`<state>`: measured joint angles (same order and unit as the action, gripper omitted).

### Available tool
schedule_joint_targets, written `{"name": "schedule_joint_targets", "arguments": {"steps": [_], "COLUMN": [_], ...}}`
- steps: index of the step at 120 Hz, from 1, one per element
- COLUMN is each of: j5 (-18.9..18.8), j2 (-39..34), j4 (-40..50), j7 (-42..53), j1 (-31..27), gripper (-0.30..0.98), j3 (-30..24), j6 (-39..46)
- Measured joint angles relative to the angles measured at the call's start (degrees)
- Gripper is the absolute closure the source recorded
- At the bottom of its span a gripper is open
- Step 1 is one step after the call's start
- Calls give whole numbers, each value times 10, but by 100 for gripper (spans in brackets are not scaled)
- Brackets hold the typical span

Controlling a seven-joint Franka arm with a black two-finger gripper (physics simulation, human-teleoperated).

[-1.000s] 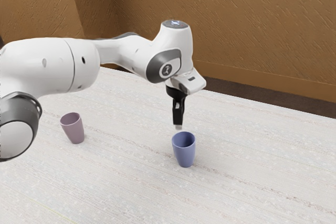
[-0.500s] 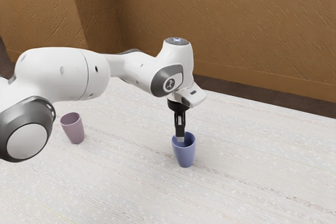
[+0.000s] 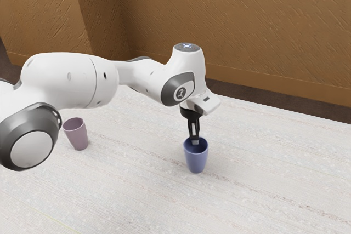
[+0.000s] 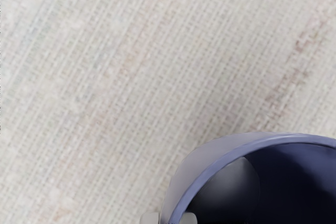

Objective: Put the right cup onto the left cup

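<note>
Blue cup (image 3: pixel 196 160): partly cut off in wrist view, interior dark; fingers (image 3: pixel 194 142) clamped on its wall.

Blue cup (image 3: pixel 196 160) — slightly farther toward the exterior view's right than before.

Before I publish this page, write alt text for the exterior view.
A black gripper pinches the rim of a blue cup at a pale table. Its white robot arm reaches in from the view's left, where a mauve cup stands.
</note>
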<state>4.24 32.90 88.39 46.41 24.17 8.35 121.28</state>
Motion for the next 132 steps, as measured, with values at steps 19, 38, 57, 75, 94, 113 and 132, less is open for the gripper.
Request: {"name": "schedule_joint_targets", "arguments": {"steps": [19,38,57,75,94,113,132], "j5": [-2,-3,-9,-24,-53,-79,-97], "j2": [-12,-53,-128,-188,-230,-274,-299], "j4": [7,36,108,168,202,233,243], "j7": [-6,-12,-18,-23,-28,-34,-37], "j1": [0,-12,-43,-95,-144,-184,-237], "gripper": [77,78,79,79,79,79,79], "j3": [0,0,2,2,1,2,2], "j6": [3,2,-1,-10,-31,-49,-66]}}
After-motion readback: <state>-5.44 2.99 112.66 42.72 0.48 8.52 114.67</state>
